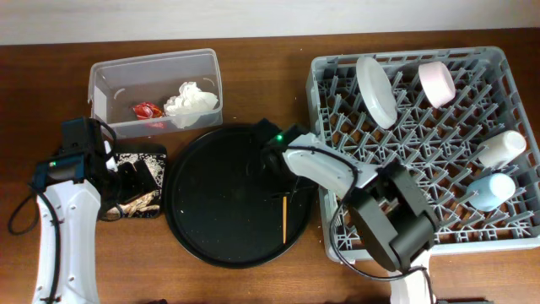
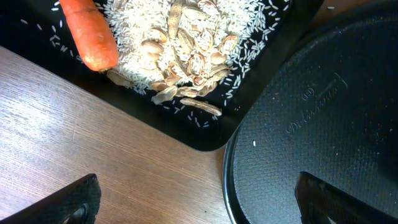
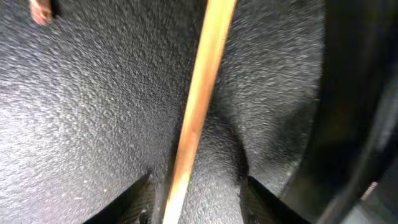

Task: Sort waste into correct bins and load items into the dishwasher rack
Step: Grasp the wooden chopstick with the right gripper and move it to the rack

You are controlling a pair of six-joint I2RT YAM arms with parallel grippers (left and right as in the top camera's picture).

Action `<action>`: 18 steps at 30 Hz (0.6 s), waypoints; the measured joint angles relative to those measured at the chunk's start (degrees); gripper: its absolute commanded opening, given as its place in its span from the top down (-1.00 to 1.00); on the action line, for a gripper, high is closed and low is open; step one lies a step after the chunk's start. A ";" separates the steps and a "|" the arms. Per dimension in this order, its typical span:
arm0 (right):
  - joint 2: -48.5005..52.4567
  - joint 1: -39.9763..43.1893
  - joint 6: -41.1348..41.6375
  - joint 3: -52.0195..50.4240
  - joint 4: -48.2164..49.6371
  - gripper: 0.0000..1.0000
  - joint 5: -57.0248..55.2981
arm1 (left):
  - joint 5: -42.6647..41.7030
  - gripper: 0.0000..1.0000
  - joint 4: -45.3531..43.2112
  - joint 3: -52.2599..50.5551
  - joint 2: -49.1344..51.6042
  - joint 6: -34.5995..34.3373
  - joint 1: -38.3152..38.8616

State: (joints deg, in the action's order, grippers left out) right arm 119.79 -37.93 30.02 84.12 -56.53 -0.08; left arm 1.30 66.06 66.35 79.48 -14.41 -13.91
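Observation:
A thin wooden chopstick (image 1: pixel 285 218) lies on the big round black tray (image 1: pixel 219 211). My right gripper (image 1: pixel 276 173) is low over that tray, open, with its fingers (image 3: pixel 196 199) on either side of the chopstick (image 3: pixel 199 106). My left gripper (image 1: pixel 126 179) is open and empty above the shallow black tray (image 1: pixel 145 152), which holds beige food scraps (image 2: pixel 186 50) and an orange carrot piece (image 2: pixel 90 34). The clear tub (image 1: pixel 105 76) holds a red wrapper (image 1: pixel 148 110) and a white napkin (image 1: pixel 191 100). The fork is out of view.
The grey dishwasher rack (image 1: pixel 337 228) at the right holds a pale plate (image 1: pixel 375 89), a cream-pink bowl (image 1: pixel 437 83), a white cup (image 1: pixel 502 148) and a light blue cup (image 1: pixel 491 190). The round tray's rim (image 2: pixel 230 180) nearly touches the black tray's corner (image 2: pixel 205 140).

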 measured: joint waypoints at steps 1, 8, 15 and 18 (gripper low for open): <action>0.11 -0.20 -0.04 0.00 0.15 0.29 0.02 | 0.02 -0.99 -0.02 0.00 0.00 0.00 0.02; -0.90 -0.68 0.87 -1.97 2.89 0.92 1.07 | 0.02 -0.99 0.00 0.00 0.00 0.00 0.00; -19.98 1.01 -1.62 1.68 -5.33 0.92 -2.89 | 0.00 -0.99 -0.02 0.00 0.00 0.00 0.02; -31.74 10.91 -5.38 2.71 -11.54 0.92 -6.88 | 0.00 -0.99 0.00 0.00 0.00 0.00 0.02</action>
State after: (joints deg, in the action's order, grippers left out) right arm 88.05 -27.03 24.64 86.83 -68.07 -6.96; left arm 1.30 66.06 66.35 79.48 -14.41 -13.89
